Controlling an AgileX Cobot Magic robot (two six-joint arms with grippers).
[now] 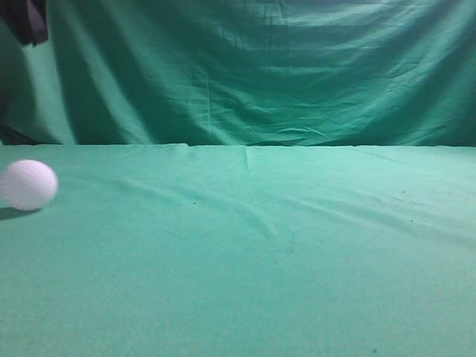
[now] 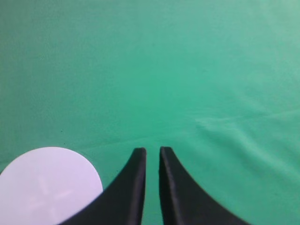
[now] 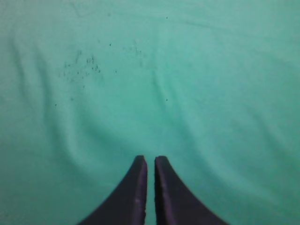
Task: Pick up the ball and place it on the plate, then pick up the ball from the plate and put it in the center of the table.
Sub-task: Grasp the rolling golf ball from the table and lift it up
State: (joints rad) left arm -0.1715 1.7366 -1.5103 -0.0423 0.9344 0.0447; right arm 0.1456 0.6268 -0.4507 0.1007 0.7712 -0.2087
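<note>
My left claw is clenched on nothing, fingers nearly touching, and my right claw is the same over bare bench. The ball sits loose at the far left edge of the exterior view. It lies beside my left claw. Biggest risk: nudging the ball so it rolls away.

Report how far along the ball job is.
Nothing looks done: the ball sits on the table at the far left of the exterior view, not on the plate, which shows in no view. Nothing is in hand: the left pincer and right pincer are nearly shut and empty above the cloth. Both placements appear to remain.
</note>
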